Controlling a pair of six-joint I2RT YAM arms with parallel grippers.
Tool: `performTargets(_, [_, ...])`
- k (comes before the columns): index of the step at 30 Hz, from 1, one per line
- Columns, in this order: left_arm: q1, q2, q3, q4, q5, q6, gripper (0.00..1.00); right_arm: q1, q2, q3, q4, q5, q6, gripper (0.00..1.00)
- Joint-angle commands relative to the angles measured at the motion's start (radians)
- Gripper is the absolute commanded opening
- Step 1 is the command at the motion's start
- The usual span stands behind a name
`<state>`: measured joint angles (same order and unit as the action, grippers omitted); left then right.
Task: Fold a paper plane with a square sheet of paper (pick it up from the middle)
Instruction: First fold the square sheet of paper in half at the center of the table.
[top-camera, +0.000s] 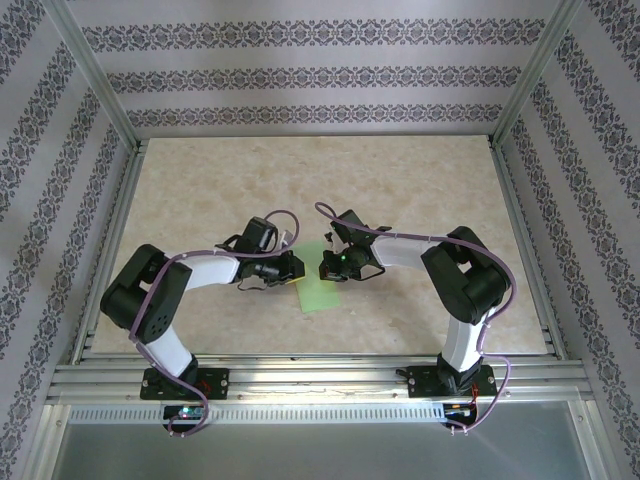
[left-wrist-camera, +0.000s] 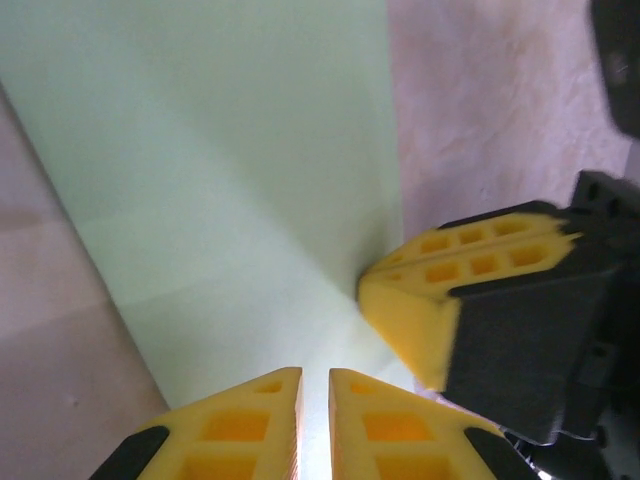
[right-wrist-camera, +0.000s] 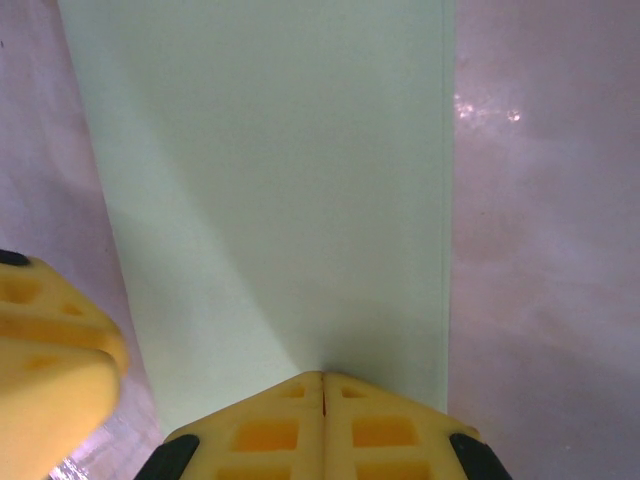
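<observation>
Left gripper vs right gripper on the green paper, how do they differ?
Jaws: the yellow-fingered left gripper shows a thin slit between its fingertips; the yellow-fingered right gripper has them pressed flush.
Approach: in the top view the left gripper reaches the thin pale green sheet of paper from its left, the right gripper from its right.
Shared: both tips meet on the paper, close together.

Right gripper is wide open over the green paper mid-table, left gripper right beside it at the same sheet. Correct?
Not quite. The right gripper is shut, with its fingers pressed together at the green paper, as the right wrist view shows. The rest holds: the left gripper is right beside it at the same sheet.
</observation>
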<state>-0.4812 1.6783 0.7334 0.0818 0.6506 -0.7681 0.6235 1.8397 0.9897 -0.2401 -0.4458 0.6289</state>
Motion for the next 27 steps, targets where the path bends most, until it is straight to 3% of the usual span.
performTargets(1, [-0.01,0.026,-0.033,0.042,-0.02,-0.021,0.14,-0.007,0.044,-0.062,-0.147,0.083,0.005,0.0])
performTargets(7, [-0.008,0.048,-0.098,0.066,-0.029,-0.024,0.13,-0.006,0.043,-0.067,-0.145,0.084,0.006,0.0])
performTargets(19, [-0.034,-0.103,-0.029,-0.161,-0.085,0.023,0.14,-0.005,0.05,-0.058,-0.146,0.084,0.011,0.0])
performTargets(27, [-0.092,-0.083,-0.006,-0.078,-0.046,-0.052,0.14,-0.003,0.055,-0.058,-0.144,0.084,0.016,0.0])
